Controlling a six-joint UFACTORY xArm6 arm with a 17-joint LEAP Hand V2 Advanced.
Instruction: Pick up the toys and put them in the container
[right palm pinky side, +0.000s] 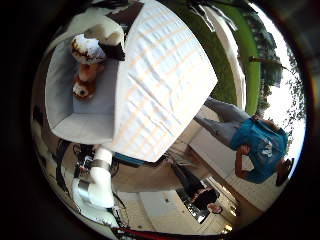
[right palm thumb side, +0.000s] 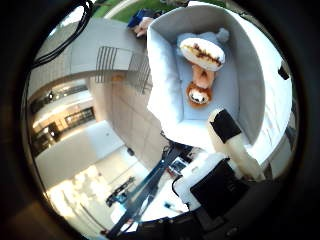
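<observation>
1. The hand (right palm thumb side: 227, 165) is nearest, above the near rim of the container; one white and black finger (right palm thumb side: 225, 127) reaches over that rim, fairly straight, with nothing in its hold.
2. The container (right palm thumb side: 165, 85), a pale grey soft-walled bin, sits on a white tablecloth (right palm pinky side: 165, 75).
3. Inside the container, an orange lion toy (right palm thumb side: 199, 92) lies on its floor.
4. A white and brown plush toy (right palm thumb side: 202, 52) lies touching the lion, toward the container's far wall.
</observation>
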